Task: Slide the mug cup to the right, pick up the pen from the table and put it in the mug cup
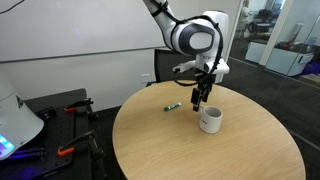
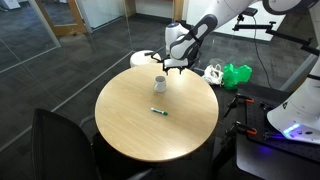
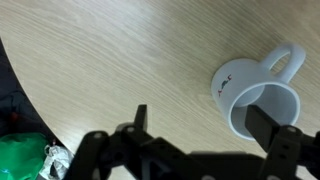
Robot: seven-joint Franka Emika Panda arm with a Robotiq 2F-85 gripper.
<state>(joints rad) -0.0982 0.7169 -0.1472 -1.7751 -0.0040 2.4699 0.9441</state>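
Pincer (image 1: 202, 98) status: jaws apart, holding nothing. It points down over the table (image 1: 200, 155), just beside the mug (image 1: 210, 120) and well above its rim.

Wrist view: one finger (image 3: 141, 118) stands over bare table. The other finger (image 3: 268, 128) overlaps the mug wall on the side nearest me. It does not touch the mug.

Mug status: upright on the table, well inside the edge. In the wrist view its handle (image 3: 285, 60) points away from my fingers.

Pen (image 1: 173, 106) status: lying flat on the table, apart from the mug and clear of my pincer. In an exterior view the pen (image 2: 158, 112) lies nearer the table centre, and the mug (image 2: 159, 83) stands closer to my arm.
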